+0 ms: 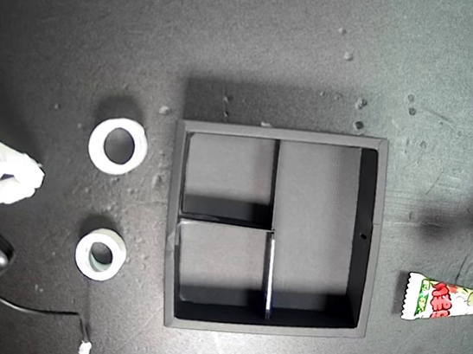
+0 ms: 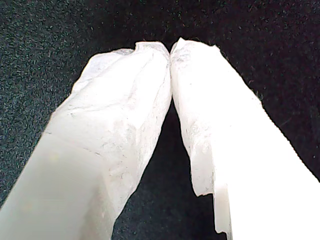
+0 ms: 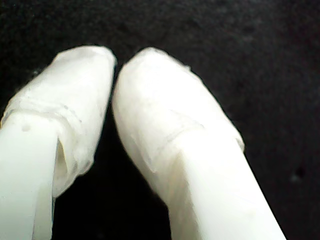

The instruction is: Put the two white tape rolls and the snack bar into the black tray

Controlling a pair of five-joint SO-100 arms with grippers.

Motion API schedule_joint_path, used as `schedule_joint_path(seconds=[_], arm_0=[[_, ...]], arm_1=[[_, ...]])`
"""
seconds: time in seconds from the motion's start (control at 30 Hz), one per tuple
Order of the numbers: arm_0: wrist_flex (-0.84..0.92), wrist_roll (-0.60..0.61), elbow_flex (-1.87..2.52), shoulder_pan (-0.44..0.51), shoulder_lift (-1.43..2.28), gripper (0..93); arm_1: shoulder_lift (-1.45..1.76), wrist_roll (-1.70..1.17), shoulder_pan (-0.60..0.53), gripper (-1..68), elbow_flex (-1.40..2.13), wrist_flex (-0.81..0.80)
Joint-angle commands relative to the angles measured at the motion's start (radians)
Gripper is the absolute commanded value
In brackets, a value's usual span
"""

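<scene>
Exterior view is showing the black tray (image 1: pixel 366 238) empty; both claws (image 2: pixel 170 49) (image 3: pixel 114 62) are sitting pressed together, needing to spread for a first pick.

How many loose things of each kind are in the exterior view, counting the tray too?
White tape rolls: 2, the larger roll and the smaller roll
Snack bar: 1, the snack bar, cut off by the exterior view's right edge
Black tray: 1, the black tray, nothing in it
Total: 4

tray (image 1: pixel 364 237): black
tape rolls (image 1: pixel 118 146) (image 1: pixel 101 254): white
snack bar (image 1: pixel 449 301): green/white/red print
table (image 1: pixel 82 26): dark grey
</scene>
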Motion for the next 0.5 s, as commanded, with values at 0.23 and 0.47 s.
schedule_joint_path(seconds=[0.23,0.47], arm_0=[[0.040,-0.081,0.057,0.015,0.048,0.2],[0.032,-0.095,0.057,0.037,0.048,0.2]], arm_1=[[0.002,-0.176,0.051,0.0,0.011,0.008],[0.002,-0.183,0.077,0.0,0.011,0.008]])
